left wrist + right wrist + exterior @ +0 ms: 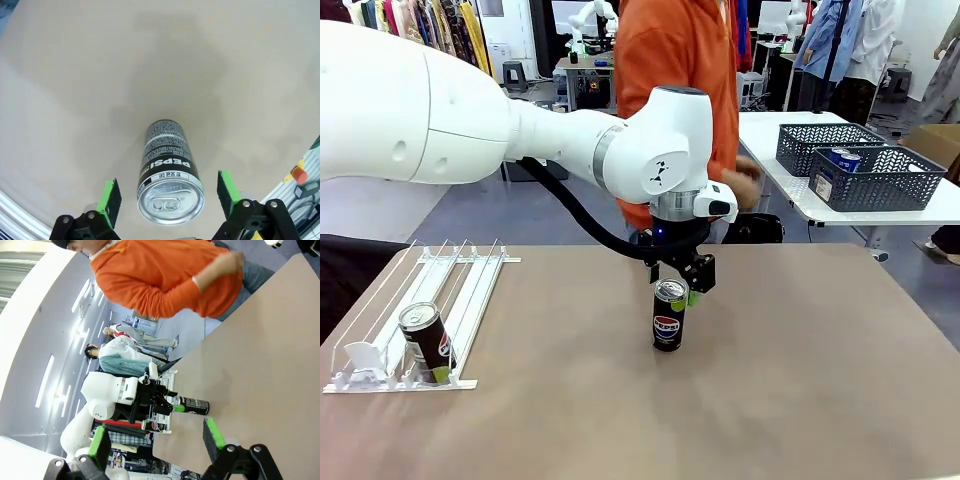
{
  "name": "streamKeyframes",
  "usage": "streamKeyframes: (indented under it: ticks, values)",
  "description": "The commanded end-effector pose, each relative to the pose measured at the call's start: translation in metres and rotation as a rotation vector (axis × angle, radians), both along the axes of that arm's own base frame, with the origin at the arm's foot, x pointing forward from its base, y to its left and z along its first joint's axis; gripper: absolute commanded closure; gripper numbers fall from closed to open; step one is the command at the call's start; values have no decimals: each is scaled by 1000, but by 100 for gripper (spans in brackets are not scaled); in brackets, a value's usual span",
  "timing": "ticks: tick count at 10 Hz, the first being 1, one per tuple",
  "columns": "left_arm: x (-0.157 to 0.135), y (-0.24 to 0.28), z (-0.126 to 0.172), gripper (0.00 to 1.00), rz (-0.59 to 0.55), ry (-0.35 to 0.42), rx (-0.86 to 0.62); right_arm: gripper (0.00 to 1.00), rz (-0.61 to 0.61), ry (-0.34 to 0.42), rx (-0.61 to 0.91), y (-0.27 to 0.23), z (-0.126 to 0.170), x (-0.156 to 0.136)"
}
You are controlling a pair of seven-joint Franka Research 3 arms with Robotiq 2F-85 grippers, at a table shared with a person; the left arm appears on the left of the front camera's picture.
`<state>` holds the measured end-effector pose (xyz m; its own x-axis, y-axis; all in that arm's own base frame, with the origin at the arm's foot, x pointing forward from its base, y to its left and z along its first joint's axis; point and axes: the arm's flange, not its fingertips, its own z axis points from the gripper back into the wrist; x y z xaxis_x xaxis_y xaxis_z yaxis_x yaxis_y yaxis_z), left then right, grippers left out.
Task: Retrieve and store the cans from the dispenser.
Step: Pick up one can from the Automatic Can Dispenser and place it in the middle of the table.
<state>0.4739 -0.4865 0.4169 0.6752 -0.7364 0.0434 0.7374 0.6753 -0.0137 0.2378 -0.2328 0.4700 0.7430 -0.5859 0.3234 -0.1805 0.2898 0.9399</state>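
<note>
A black Pepsi can (668, 322) with lime-green accents stands upright on the brown table (800, 380) near its middle. My left gripper (680, 287) hangs just over the can's silver top, open. In the left wrist view its green pads (111, 197) stand either side of the can (167, 165) with gaps on both sides. The white wire-rail dispenser (460, 290) lies at the table's left, with a second black Pepsi can (426, 343) at its low front end. My right gripper (156, 437) is open and empty, well off to the side, looking across at the left arm and the can (192, 405).
A person in an orange top (675, 50) stands at the far side, one hand (748, 185) near the table's far edge. Two dark grey lattice baskets (870, 185) sit on a white table at the back right, one holding a blue can (844, 158).
</note>
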Motion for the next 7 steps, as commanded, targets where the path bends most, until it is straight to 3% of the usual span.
streamKeyframes:
  ticks: [1, 3, 5, 7]
  values:
    - [-2, 8, 10, 0, 36, -32, -1, 0, -5, -39, 4, -1, 3, 3]
    - [-7, 28, 47, 0, 65, -60, -77, 0, -5, -39, 4, -1, 3, 3]
    - [-29, 72, 104, 0, 17, -66, -188, 0, -5, -39, 4, -1, 3, 3]
    - [-46, 154, 151, 0, 24, -1, -368, 0, -5, -39, 4, -1, 3, 3]
